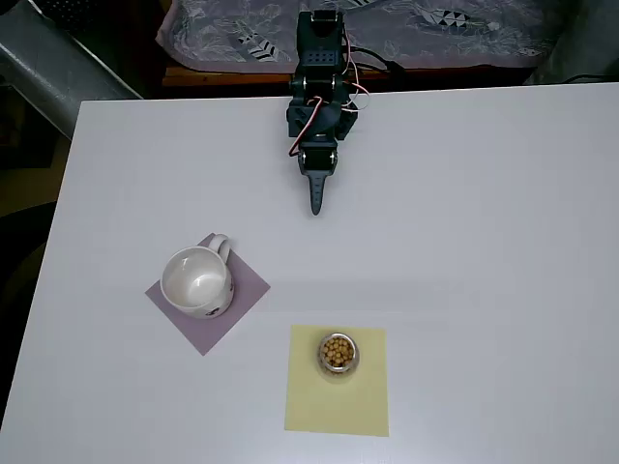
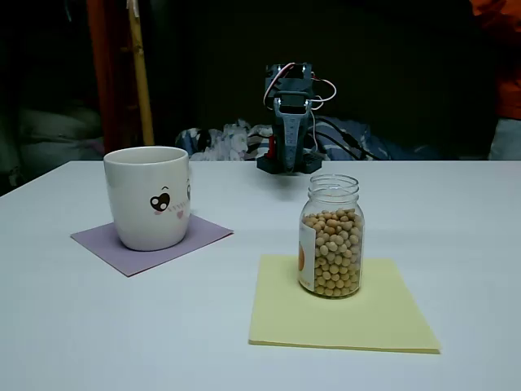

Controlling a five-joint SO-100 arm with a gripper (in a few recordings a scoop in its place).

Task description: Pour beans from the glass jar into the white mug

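The glass jar [image 1: 338,354] [image 2: 331,236] stands upright and uncapped on a yellow mat [image 1: 338,406] [image 2: 342,322] near the table's front, filled most of the way with tan beans [image 1: 337,351] [image 2: 334,252]. To its left in both views the white mug [image 1: 196,280] [image 2: 147,197] sits upright and looks empty on a purple mat [image 1: 250,283] [image 2: 203,232]; its handle points toward the arm. My gripper [image 1: 316,201] [image 2: 287,148] is folded in at the table's far edge, fingers together, holding nothing, well away from the jar and the mug.
The white table [image 1: 484,242] has open surface between the arm and both mats. A patterned cloth [image 1: 406,29] lies behind the table. In the fixed view a person in orange [image 2: 505,73] stands at the far right.
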